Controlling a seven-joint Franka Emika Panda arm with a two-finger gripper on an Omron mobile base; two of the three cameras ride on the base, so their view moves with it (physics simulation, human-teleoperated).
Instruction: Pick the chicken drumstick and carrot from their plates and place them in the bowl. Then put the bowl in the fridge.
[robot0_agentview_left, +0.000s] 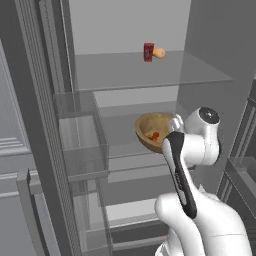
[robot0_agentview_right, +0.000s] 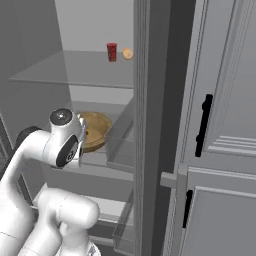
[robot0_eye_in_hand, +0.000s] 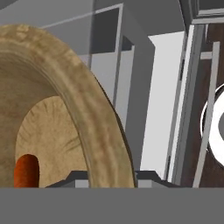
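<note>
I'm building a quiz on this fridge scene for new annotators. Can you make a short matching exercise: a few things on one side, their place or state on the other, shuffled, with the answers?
Things:
1. bowl
2. carrot
3. red can
4. gripper

Places or states:
A. on the upper glass shelf
B. lying inside the bowl
C. clamped on the bowl's rim
D. tilted, at the middle shelf of the fridge

Pairs: 1-D, 2-B, 3-A, 4-C

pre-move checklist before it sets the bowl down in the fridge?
1. Fridge door open: ok.
2. Bowl gripped at its rim by the gripper: ok.
3. Carrot inside the bowl: ok.
4. Chicken drumstick inside the bowl: cannot tell, orange shapes blur together.
5. Bowl level: not ok, it tilts toward the left base camera.
6. Bowl resting on the glass shelf: cannot tell.
</note>
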